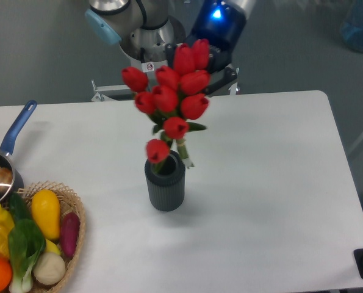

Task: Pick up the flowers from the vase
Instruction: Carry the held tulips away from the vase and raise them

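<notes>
— Where is your arm?

— It reaches in from the back edge of the tabletop (273, 183), wrist tilted down and toward the camera, a blue light glowing on it. My gripper (210, 66) sits behind the top of the flowers (172, 101), above and behind the vase (165, 185).

— And the jaws?

— They are mostly hidden behind the red buds. One dark finger shows to the right of the bunch, near the upper heads. The jaws are pinching the stems.

— Where are the flowers?

— The bunch hangs over the vase, leaning up and to the right. The lowest bud sits just at the vase's mouth, and a pale stem end shows at the right of the rim; whether it is inside or just clear I cannot tell. The picture is a little blurred there.

— The vase?

— Upright on the tabletop, near the middle.

— Anything else?

— At the left edge, a saucepan (3, 160) with a blue handle, and in front of it a wicker basket (70, 202) of vegetables.
</notes>
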